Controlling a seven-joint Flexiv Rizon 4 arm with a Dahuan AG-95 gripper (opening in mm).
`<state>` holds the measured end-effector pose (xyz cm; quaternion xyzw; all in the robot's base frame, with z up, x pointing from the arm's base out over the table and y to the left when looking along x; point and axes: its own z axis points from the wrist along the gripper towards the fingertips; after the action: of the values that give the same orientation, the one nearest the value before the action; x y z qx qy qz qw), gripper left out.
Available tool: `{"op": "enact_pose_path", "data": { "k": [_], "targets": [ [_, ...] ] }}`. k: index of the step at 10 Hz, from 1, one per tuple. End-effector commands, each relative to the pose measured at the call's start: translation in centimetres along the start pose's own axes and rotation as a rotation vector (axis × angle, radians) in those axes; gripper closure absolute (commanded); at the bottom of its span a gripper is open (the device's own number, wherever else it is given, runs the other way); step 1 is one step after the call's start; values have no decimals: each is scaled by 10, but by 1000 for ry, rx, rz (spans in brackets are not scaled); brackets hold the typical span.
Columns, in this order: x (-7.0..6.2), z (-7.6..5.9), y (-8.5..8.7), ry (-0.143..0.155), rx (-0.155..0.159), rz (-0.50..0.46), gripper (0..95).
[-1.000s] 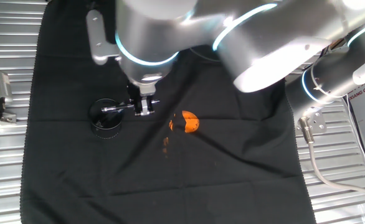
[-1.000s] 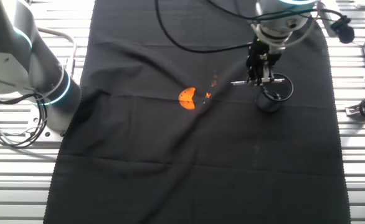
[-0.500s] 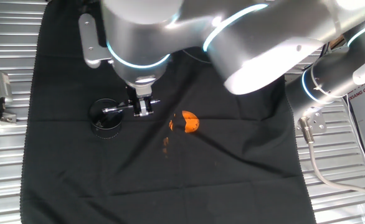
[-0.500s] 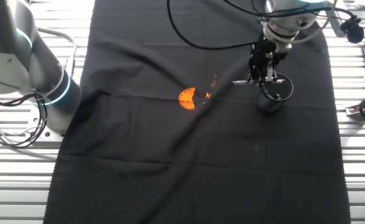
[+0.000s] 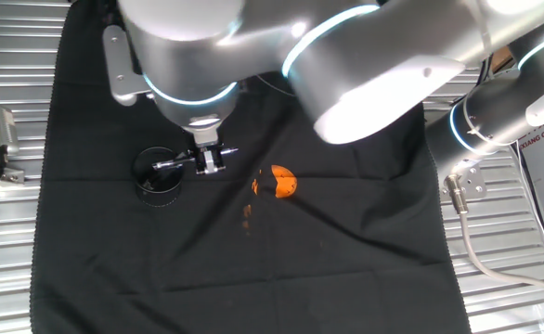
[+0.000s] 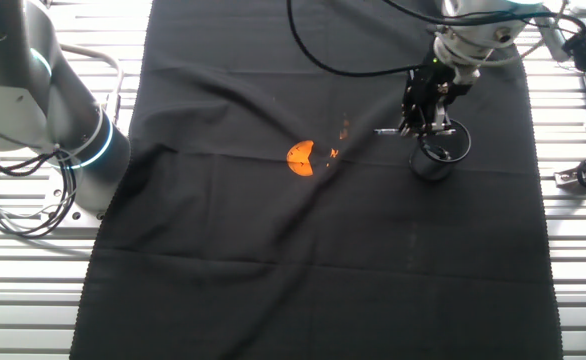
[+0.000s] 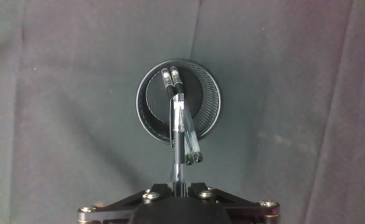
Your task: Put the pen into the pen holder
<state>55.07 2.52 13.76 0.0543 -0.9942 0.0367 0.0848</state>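
A black cloth (image 6: 273,260) covers the ribbed metal tabletop (image 5: 3,269), and the big silver arm leans in over it from the far side. Low over the cloth, the end effector (image 5: 209,160) is pinched on the pen (image 5: 181,161), gripping it near one end so that the slim shaft lies close to level and reaches away from the fingers. Straight out ahead of the end effector sits the pen holder (image 5: 158,180), the short black cup with a shiny rim, and the pen's free end (image 7: 169,77) hangs over its open mouth; the hand view shows the tip well inside the circle of the rim (image 7: 215,99), with the shaft crossing the near edge. That view shows the pen over two others already in the cup, so I cannot say whether the tip touches the inside of the cup or floats above it. On the side of the end effector away from the cup, a small orange object (image 5: 282,182) lies on the cloth, well apart and out of the way. As I read it, the picking up and the carrying across are done; what remains is to tilt or lower the pen so it drops in, then let go and back off. The pen is not yet resting in the holder on its own.
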Motion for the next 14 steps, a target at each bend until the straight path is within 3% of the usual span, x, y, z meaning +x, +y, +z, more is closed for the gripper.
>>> {"op": "enact_pose_path", "data": {
  "k": [1, 12, 13, 14],
  "targets": [
    [-1, 0, 0, 22, -3, -2, 950],
    [-15, -3, 2, 169, -12, -5, 950],
    [-18, -4, 1, 212, -20, -4, 950],
    [-20, -4, 1, 237, -26, -4, 950]
  ]
}}
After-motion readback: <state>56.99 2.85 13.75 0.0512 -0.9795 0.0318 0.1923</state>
